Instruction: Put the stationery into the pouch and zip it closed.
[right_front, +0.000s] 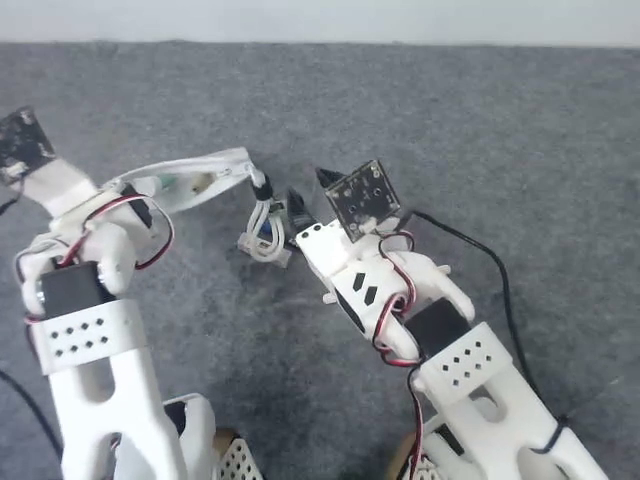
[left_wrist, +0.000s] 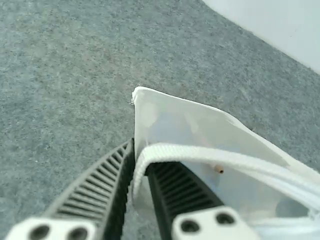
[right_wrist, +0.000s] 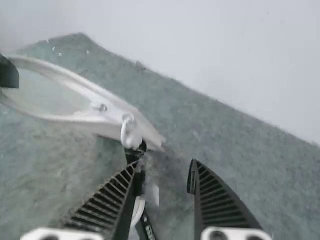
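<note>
A translucent white pouch (right_front: 200, 175) lies slanted left of centre, its left end pinched in the left gripper (left_wrist: 141, 152). A white looped cord (right_front: 264, 238) dangles from the zip pull (right_front: 262, 186) at its right end. Faint green shapes inside may be stationery.

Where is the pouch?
In the high view the pouch is left of centre, clamped in the left gripper, its zip end near the right gripper.

Spread end effector (right_wrist: 164, 167) beside pouch (right_wrist: 55, 97)
</note>
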